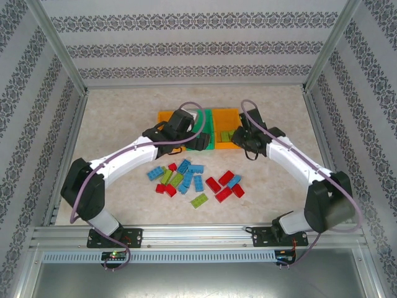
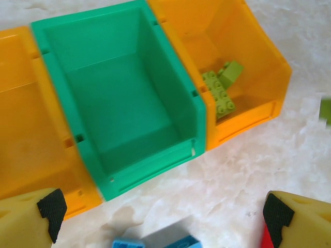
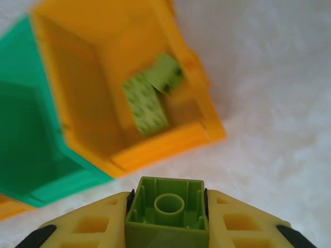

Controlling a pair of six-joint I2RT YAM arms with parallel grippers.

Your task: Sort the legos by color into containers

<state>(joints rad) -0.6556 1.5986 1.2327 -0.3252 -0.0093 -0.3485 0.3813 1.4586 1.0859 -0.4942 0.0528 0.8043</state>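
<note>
Right tool [image 3: 166, 230], clenched on a lime brick [image 3: 166, 204], short of the orange bin [image 3: 170, 142] toward the bench's far edge, where two lime bricks [image 3: 147, 106] lie. Release is best delayed until the brick is centred over the opening. Left tool [image 2: 163, 212]: spread, empty.

I'm running this from a robotics lab test cell. Bare aluminium frame posts [image 1: 59, 46] box in the table [image 1: 118, 124], and patterned printed panels [image 1: 198, 37] line its back and sides as a backdrop. Along the table's near edge, a slotted aluminium rail [image 1: 198, 234] carries the left arm's base [image 1: 113, 236] and the right arm's base [image 1: 279, 234], with exposed cables [image 1: 72, 208] looping off them.
</note>
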